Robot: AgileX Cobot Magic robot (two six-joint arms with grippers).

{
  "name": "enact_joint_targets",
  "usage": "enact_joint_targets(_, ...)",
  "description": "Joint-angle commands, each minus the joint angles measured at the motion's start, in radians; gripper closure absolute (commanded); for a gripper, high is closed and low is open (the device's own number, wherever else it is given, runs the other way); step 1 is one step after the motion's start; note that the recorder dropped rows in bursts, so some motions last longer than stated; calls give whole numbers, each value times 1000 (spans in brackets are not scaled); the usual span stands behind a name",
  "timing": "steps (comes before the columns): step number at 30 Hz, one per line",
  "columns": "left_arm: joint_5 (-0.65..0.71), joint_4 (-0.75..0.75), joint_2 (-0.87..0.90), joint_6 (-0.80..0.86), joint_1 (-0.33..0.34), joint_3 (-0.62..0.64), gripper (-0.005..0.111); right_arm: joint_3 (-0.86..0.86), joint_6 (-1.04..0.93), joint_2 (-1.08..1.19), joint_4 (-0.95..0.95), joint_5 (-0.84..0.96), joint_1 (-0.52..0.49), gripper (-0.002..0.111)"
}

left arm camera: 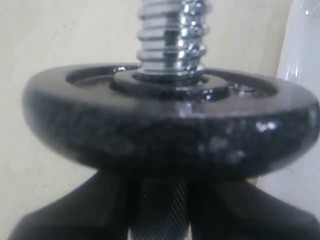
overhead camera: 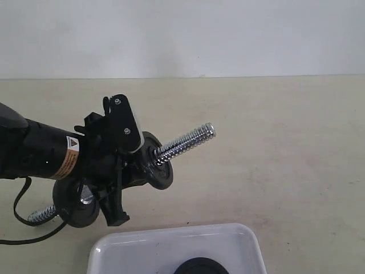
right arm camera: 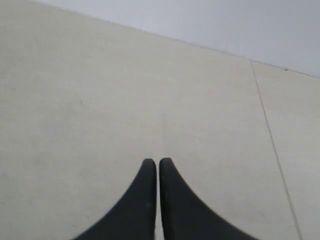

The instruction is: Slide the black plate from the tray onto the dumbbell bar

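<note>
The dumbbell bar (overhead camera: 185, 142) is held off the table at a tilt, its threaded chrome end pointing up and right. My left gripper (overhead camera: 117, 178) is shut on its knurled middle, between two black discs: one (overhead camera: 157, 161) on the raised side, one (overhead camera: 77, 204) on the low side. The left wrist view shows the raised disc (left arm camera: 170, 135) close up, with the thread (left arm camera: 172, 35) beyond it and the left gripper (left arm camera: 159, 200) clamped on the bar. The black plate (overhead camera: 201, 266) lies in the white tray (overhead camera: 171, 235), cut off by the frame edge. My right gripper (right arm camera: 158, 165) is shut and holds nothing, over bare table.
A black cable (overhead camera: 23, 220) trails on the table under the left arm. The tray's glossy rim (left arm camera: 300, 50) shows beside the bar in the left wrist view. A pale wall (overhead camera: 182, 34) bounds the beige tabletop at the back.
</note>
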Motion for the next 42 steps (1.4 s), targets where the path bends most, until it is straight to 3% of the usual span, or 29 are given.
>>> enact_joint_targets(1,64,-36,-31,-36,7,-11,102,-92,-105,0,309,-3,2,109)
enact_joint_targets(5,64,-36,-31,-36,7,-11,102,-105,-501,0,875,-34,2,109)
enact_joint_targets(8,64,-36,-31,-36,7,-11,102,-105,-779,11,1160,-3,2,109)
enact_joint_targets(11,64,-36,-31,-36,7,-11,102,-82,-1047,16,1330,23,2,109)
enact_joint_targets(17,64,-36,-31,-36,7,-11,102,95,-1515,16,1509,38,26,109)
enact_joint_targets(21,64,-36,-31,-36,7,-11,102,230,-1662,16,1508,-114,134,109)
enact_joint_targets(24,64,-36,-31,-36,7,-11,102,292,-1834,16,1508,-211,269,109)
enact_joint_targets(28,64,-36,-31,-36,7,-11,102,356,-1863,16,1508,-467,479,109)
enact_joint_targets(32,64,-36,-31,-36,7,-11,102,418,-1781,23,1508,-575,603,109)
enact_joint_targets(42,64,-36,-31,-39,7,-11,102,536,-1476,181,1508,-632,632,109)
